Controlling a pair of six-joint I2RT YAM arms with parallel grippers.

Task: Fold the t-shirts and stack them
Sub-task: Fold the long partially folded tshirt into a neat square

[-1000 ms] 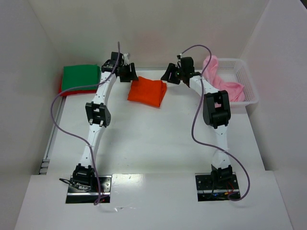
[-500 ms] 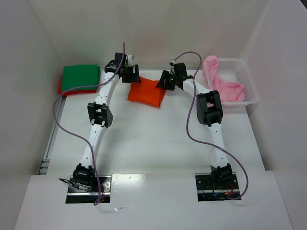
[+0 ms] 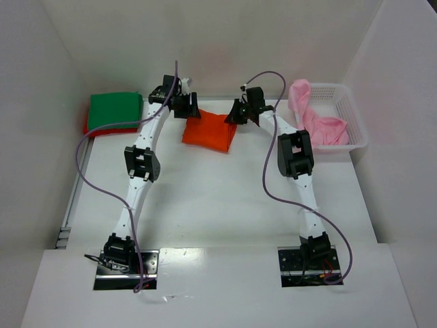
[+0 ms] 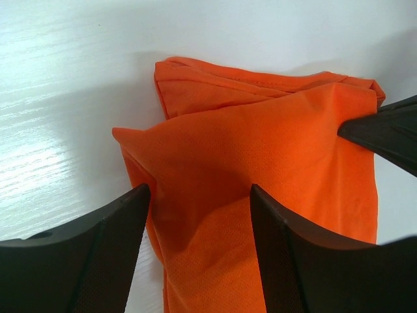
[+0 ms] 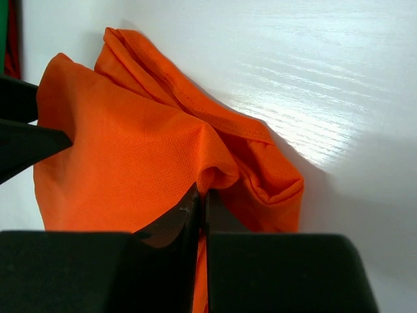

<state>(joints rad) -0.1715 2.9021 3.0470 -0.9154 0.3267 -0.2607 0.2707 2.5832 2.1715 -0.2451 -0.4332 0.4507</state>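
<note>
A folded orange t-shirt [image 3: 208, 131] lies on the table at the back centre. My left gripper [image 3: 186, 108] is at its far left corner. In the left wrist view this gripper [image 4: 199, 222] is open, and its fingers [image 4: 98, 248] straddle the orange cloth [image 4: 260, 150] without pinching it. My right gripper [image 3: 235, 115] is at the shirt's far right corner. In the right wrist view it [image 5: 202, 195] is shut on a raised fold of the orange t-shirt [image 5: 124, 150]. A green t-shirt [image 3: 115, 109] lies folded on a red t-shirt [image 3: 89, 128] at the back left.
A white lattice basket [image 3: 355, 119] stands at the back right with a crumpled pink t-shirt [image 3: 317, 123] spilling over its left rim. White walls close in the table at the back and on both sides. Purple cables loop off both arms.
My right gripper has moved left to the orange t-shirt's right corner and shut on a fold of it. My left gripper shifted slightly right onto the shirt's left corner and stayed open.
</note>
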